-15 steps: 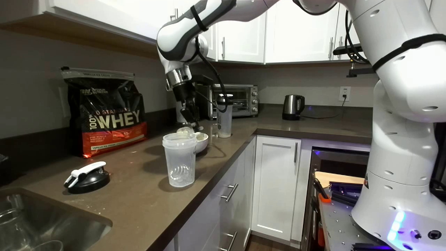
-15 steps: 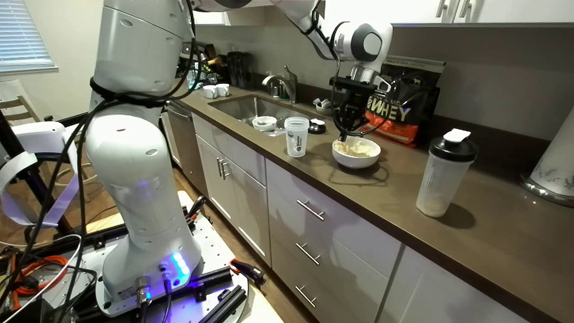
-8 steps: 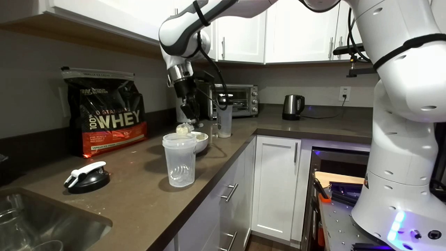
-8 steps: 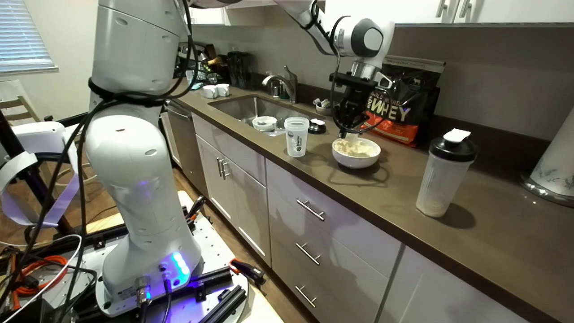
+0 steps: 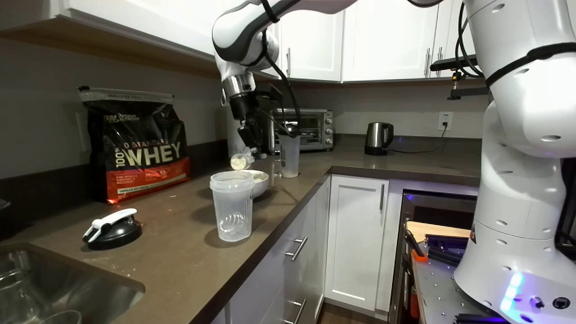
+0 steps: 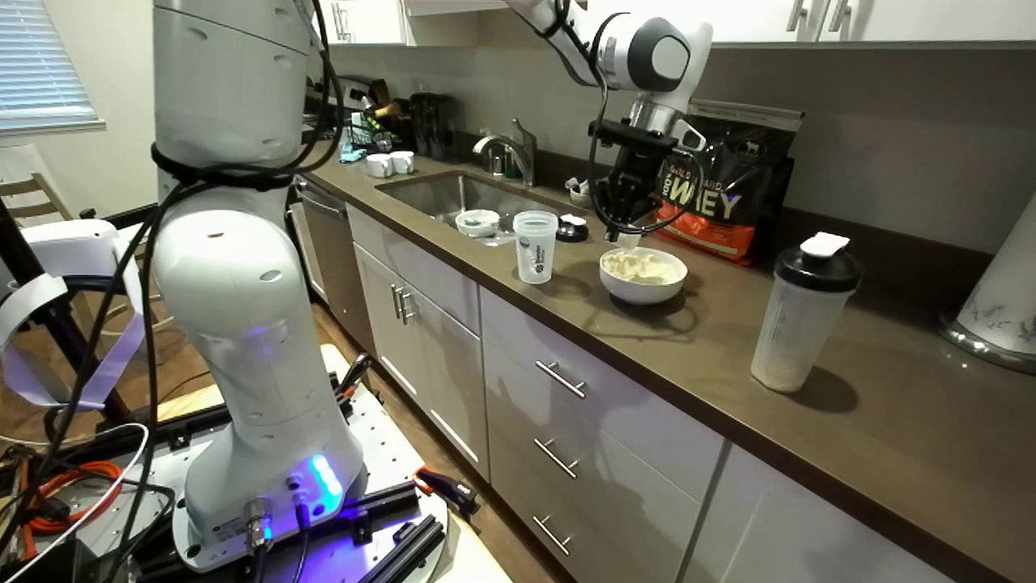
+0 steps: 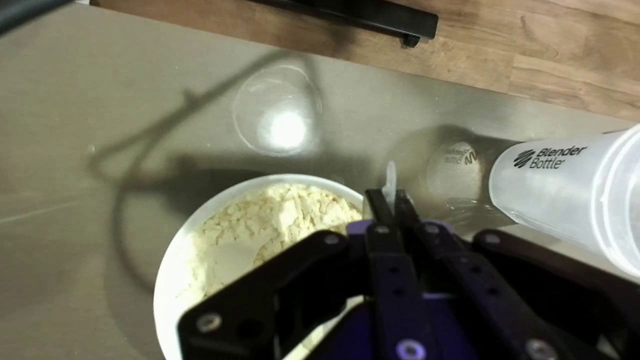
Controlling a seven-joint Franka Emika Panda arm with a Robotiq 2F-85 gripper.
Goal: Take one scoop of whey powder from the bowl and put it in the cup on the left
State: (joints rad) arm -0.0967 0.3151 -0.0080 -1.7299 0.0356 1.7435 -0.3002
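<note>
Pale cream plastic measuring scoop (image 5: pixel 240 161), loaded, hangs above the countertop (image 5: pixel 175 256), just higher than the rim of the white bowl (image 6: pixel 643 291); the Robotiq gripper (image 7: pixel 392 200) pinches its thin handle (image 7: pixel 390 176) between pressed-in fingertips (image 7: pixel 378 205). Scooping judged complete; delivery outstanding. Finding one: the hold is on a narrow strip, so the head could roll under its load and shed whey powder (image 7: pixel 295 205) onto the countertop between bowl and clear BlenderBottle cup (image 5: pixel 231 211). How level the scoop's mouth sits cannot be told. Finding two: that cup stands close to the countertop's front edge, on the sink (image 5: pixel 103 297) side of the bowl, and rises higher than the bowl. A low traverse would likely strike it; probably light, it might slide or topple over that edge. Finding three: a tilt begun before the scoop is within the cup's rim would drop powder outside. Further out, the black lid (image 5: pixel 118 234) lies near the sink's edge and the whey pouch (image 5: pixel 144 153) stands toward the rear edge; only a wide swing should endanger either. On the bowl's opposite side, the lidded shaker bottle (image 6: pixel 801 324) also stands near the front edge; mistaking it for the target would empty the load onto its cap.
</note>
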